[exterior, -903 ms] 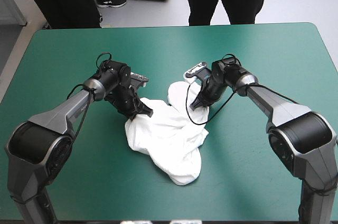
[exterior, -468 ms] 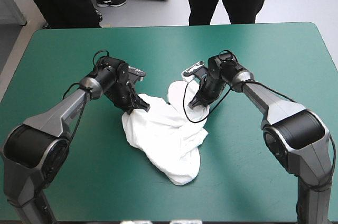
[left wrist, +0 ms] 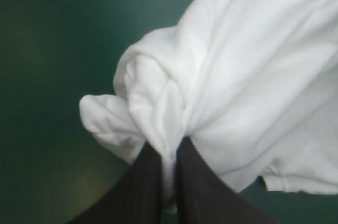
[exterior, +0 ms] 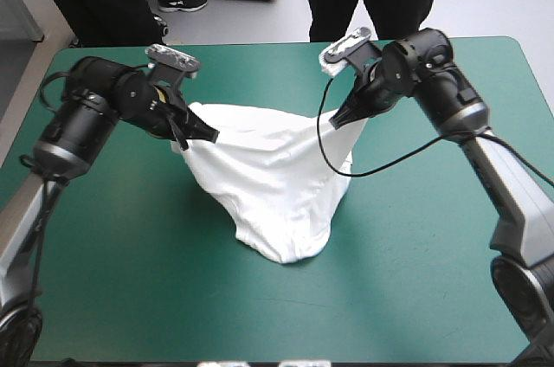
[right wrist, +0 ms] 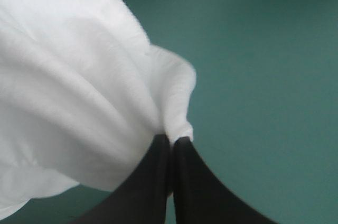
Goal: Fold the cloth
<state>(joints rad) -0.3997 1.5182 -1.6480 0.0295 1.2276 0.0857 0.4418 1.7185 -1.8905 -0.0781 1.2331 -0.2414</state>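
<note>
Teal-green tabletop (exterior: 104, 280) fills most of the high view. The white T-shirt (exterior: 268, 185) is over its middle, held up at two points and stretched btwn both arms. Its top edge sags a little from one grip to the other. The body narrows downward to a rounded lower end that seems to rest on the tabletop, toward the near edge; a soft shadow lies beside it on the cover. The cloth is creased, w/ folds running from each grip down to the low point.

The left end effector (exterior: 208, 135) sits at the shirt's left upper corner, well apart from the right end effector (exterior: 339, 120) at the right upper corner. Both are above the tabletop, on the far half.

Left wrist view: left end effector (left wrist: 170, 151) is pinching the T-shirt (left wrist: 253, 76), black fingers (left wrist: 148, 182) nearly together w/ a thin strip of white cloth btwn them. A bunched, rolled hem bulges just ahead of the tips.

Right wrist view: right end effector (right wrist: 171, 142) is also pinching the T-shirt (right wrist: 68, 92), fingers (right wrist: 195, 182) meeting in a pointed arch. A small gathered fold stands right at the tips, w/ the rest of the shirt spreading to one side.
</note>
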